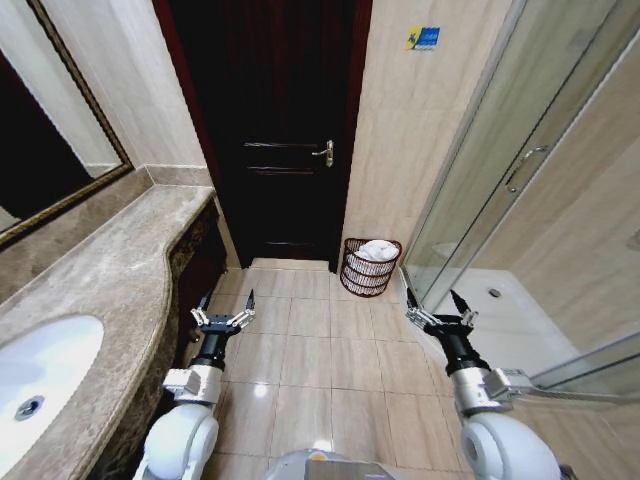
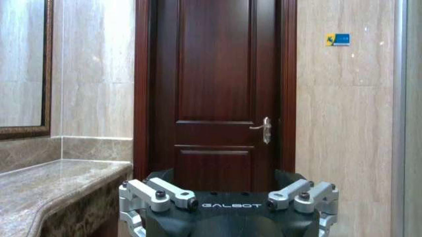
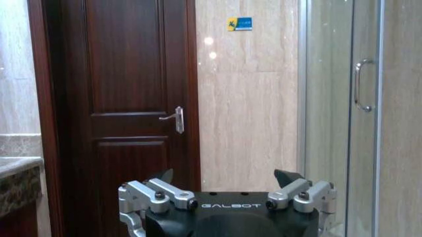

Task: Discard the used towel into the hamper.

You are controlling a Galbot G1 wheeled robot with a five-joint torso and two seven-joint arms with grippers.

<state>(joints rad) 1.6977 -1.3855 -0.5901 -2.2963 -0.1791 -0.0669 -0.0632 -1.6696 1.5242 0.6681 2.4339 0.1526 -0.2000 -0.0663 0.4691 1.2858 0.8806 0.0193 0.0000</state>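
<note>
The hamper (image 1: 370, 266), a small round reddish-brown open-weave basket, stands on the floor against the wall to the right of the dark door. A white towel (image 1: 377, 250) lies bunched inside it, showing above the rim. My left gripper (image 1: 225, 305) hangs open above the floor tiles beside the vanity, well short of the hamper and to its left. My right gripper (image 1: 438, 304) is open too, near the shower glass, short of the hamper and to its right. Both hold nothing. In the wrist views the open left gripper (image 2: 224, 180) (image 3: 224, 177) faces the door, and the open right one the wall just right of it.
A marble vanity counter (image 1: 100, 290) with a white sink (image 1: 40, 370) runs along the left, under a framed mirror (image 1: 40, 150). The closed dark door (image 1: 275, 130) is straight ahead. A glass shower enclosure (image 1: 520, 200) fills the right. Tiled floor (image 1: 310, 350) lies open between the arms.
</note>
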